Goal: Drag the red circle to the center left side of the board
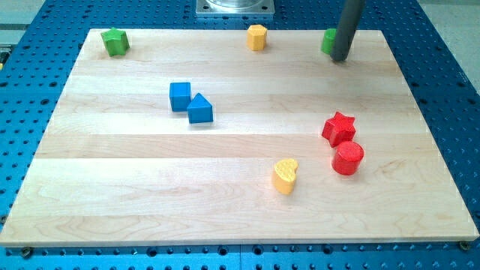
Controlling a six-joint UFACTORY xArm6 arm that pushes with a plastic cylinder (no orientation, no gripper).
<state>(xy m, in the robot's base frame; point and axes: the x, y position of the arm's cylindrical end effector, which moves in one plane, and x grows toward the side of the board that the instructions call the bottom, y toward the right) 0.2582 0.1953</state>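
The red circle (pixel 348 158) stands at the view's lower right of the wooden board (pixel 112 202). A red star (pixel 339 128) sits just above it, touching or nearly touching. My tip (pixel 340 58) is at the view's top right, far above the red circle, right beside a green block (pixel 328 41) that the rod partly hides.
A yellow heart (pixel 285 175) lies left of the red circle. A blue cube (pixel 180 97) and a blue triangle (pixel 200 109) sit together left of centre. A green star-like block (pixel 115 42) is at the top left, a yellow hexagon-like block (pixel 257 37) at top centre.
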